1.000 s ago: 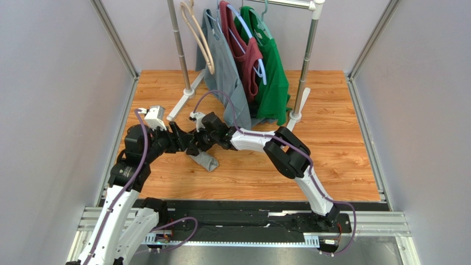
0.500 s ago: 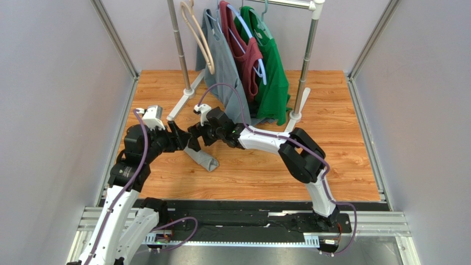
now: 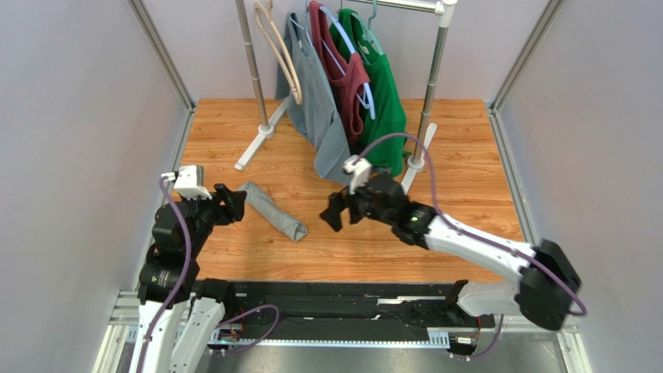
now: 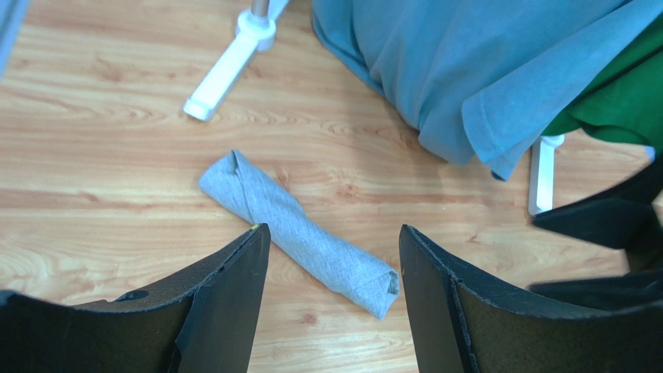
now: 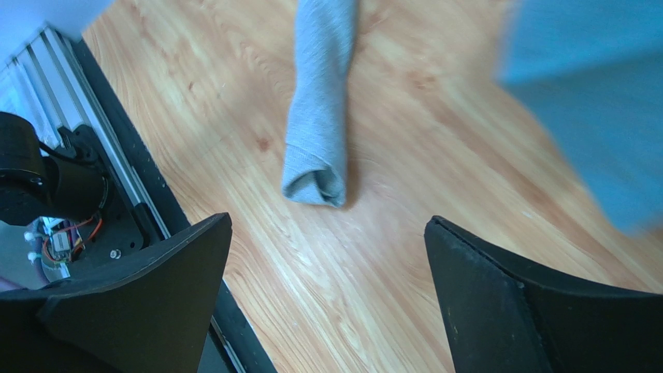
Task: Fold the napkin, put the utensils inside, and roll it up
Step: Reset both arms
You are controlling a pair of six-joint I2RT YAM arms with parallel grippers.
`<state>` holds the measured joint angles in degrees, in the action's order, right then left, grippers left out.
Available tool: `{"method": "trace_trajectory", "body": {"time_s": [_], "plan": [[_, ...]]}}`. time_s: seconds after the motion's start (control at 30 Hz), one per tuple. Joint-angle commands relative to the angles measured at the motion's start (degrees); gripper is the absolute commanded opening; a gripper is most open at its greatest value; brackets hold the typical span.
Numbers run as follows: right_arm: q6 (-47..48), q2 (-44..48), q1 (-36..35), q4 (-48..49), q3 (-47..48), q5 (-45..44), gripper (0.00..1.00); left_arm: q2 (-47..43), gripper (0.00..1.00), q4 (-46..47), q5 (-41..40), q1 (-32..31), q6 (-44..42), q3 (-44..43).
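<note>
the left end effector (image 3: 233,203) is partly open and empty, and the rolled napkin (image 3: 272,210) lies on the table (image 3: 467,194) just ahead of its fingertips, framed between them in the wrist view. the right end effector (image 3: 333,214) gapes fully and holds nothing, with the nearer end of the roll a little ahead of it. the roll lies slantwise between the two. farther off behind them hangs a grey shirt (image 3: 317,109), beside a white rack foot (image 3: 252,149).

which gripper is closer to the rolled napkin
Left. The left gripper sits beside the napkin at its far end; the right gripper is past its near end, farther off.
</note>
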<state>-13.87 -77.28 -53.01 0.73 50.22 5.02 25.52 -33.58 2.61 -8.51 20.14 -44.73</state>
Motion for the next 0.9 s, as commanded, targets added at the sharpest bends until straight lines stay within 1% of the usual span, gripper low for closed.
{"method": "trace_trajectory", "body": {"time_s": [0.0, 0.03, 0.07, 0.1, 0.17, 0.2, 0.3, 0.33, 0.37, 0.47, 0.5, 0.63, 0.8, 0.87], "plan": [[-2.3, 15.9, 9.56, -4.23, -7.93, -2.73, 1.0, -4.41, 0.71, -0.69, -2.26, 0.43, -2.82, -0.09], [-2.13, 21.58, 11.51, -5.81, -9.68, -2.91, 1.0, -4.86, 0.71, -1.48, -2.26, 0.43, -3.52, -0.18], [-2.04, 23.99, 13.53, -9.14, -10.39, -2.99, 1.0, -5.3, 0.71, -1.83, -2.35, 0.43, -4.05, -0.36], [-2.04, 26.1, 18.08, -10.82, -10.92, -2.82, 1.0, -6.09, 0.71, -2.36, -2.35, 0.43, -4.49, -0.62], [-1.95, 32.41, 22.67, -15.12, -12.06, -2.3, 1.0, -6.79, 0.72, -3.5, -1.74, 0.43, -5.2, -0.88], [-1.95, 34.45, 26.78, -16.28, -12.42, -2.03, 1.0, -7.49, 0.83, -3.77, -1.3, 0.43, -4.85, -1.32], [-2.21, 40.79, 33.47, -19.1, -14.26, -2.55, 1.0, -8.81, 0.83, -5.09, -0.77, 0.43, -4.85, -1.85], [-2.3, 42.11, 34.55, -19.36, -14.88, -2.56, 1.0, -9.17, 0.83, -5.87, -1.38, 0.43, -4.5, -1.94], [-2.39, 44.38, 35.43, -19.36, -15.49, -2.64, 1.0, -9.43, 0.84, -6.31, -2.16, 0.43, -4.32, -2.03], [-3.18, 46.24, 36.58, -19.28, -17.69, -3.52, 1.0, -10.22, 0.84, -6.85, -2.52, 0.43, -4.23, -2.29], [-3.36, 46.51, 36.58, -19.36, -18.39, -3.7, 1.0, -10.83, 0.84, -6.59, -4.44, 0.43, -4.15, -2.2], [-4.15, 46.78, 36.58, -19.28, -19.54, -4.31, 1.0, -12.24, 0.84, -6.41, -5.16, 0.43, -3.88, -1.85], [-3.89, 47.83, 36.67, -19.36, -20.07, -4.93, 1.0, -13.39, 0.85, -6.05, -4.37, 0.43, -4.23, -1.68], [-3.62, 48.27, 36.58, -19.28, -19.98, -7.12, 1.0, -13.82, 0.85, -5.7, -4.02, 0.43, -4.06, -1.5]]}}
